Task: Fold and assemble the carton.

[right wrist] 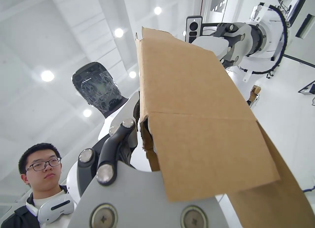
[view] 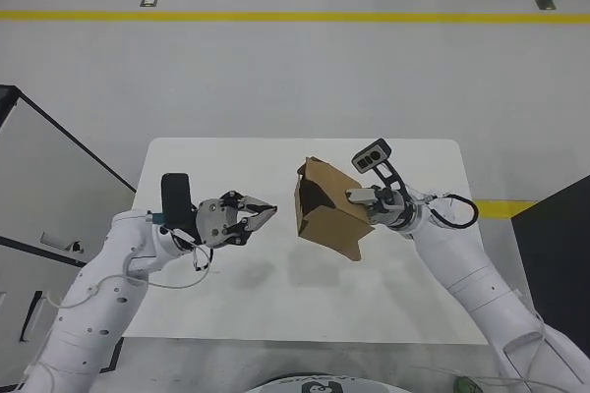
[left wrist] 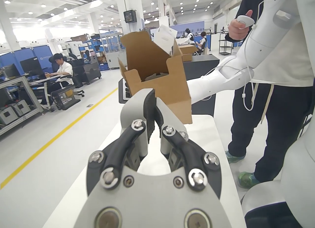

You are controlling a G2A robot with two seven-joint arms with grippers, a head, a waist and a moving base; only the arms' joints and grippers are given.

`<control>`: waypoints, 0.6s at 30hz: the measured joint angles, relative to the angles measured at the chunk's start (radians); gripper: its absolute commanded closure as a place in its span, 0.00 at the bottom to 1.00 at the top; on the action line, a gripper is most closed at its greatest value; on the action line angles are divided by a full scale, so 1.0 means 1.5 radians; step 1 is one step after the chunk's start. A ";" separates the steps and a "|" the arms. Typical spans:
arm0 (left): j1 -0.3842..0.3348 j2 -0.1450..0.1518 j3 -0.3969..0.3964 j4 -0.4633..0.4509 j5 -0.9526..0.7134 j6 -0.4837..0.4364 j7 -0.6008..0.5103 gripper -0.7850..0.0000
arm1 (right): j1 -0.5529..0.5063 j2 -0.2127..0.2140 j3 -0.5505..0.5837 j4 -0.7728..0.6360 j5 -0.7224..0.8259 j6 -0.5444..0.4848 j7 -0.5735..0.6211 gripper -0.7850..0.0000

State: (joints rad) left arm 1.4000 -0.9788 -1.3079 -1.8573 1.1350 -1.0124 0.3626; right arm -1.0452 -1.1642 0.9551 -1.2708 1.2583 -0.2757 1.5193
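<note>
Carton: brown cardboard carton (view: pixel 329 211) (left wrist: pixel 160 74) (right wrist: pixel 196 115), partly set up as a box, over the middle of the white rectangular table (view: pixel 403 295) and tilted off level.
Carton opening: turned toward the left arm, with loose flaps standing around it and the dark inside on show in the left wrist view.
Carton underside: plain brown panels with a crease across, seen from below in the right wrist view; one long flap hanging past the gripper body.
Contact with table: cannot tell whether the lowest corner touches the tabletop.
Right gripper (view: pixel 359 196): clamped on the carton's wall at the side away from the left arm; one black-linked finger (right wrist: pixel 126 130) pressed against the cardboard edge, the other hidden behind the panel.
Left gripper (view: pixel 267 211) (left wrist: pixel 154 106): narrow, with the pads drawn almost together and nothing between them.
Left gripper position: above the table, pointed at the carton's open side.
Gap: left fingertips near the carton but apart from it, with bare tabletop between them in the top view.
</note>
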 measured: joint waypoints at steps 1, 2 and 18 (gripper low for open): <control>-0.002 0.000 0.007 -0.001 -0.001 0.000 -0.001 1.00 | 0.000 -0.002 0.000 0.002 -0.001 0.000 0.001 1.00; -0.004 0.000 0.012 -0.002 -0.002 0.000 -0.002 1.00 | 0.000 -0.003 0.000 0.004 -0.002 0.000 0.001 1.00; -0.030 -0.002 0.052 0.001 -0.009 0.000 -0.009 1.00 | -0.013 -0.015 0.019 0.009 -0.028 0.010 -0.001 1.00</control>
State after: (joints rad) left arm 1.3557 -0.9815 -1.2296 -1.8559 1.1218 -1.0123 0.3497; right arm -1.0642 -1.1862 0.9832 -1.2577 1.2163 -0.2607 1.5171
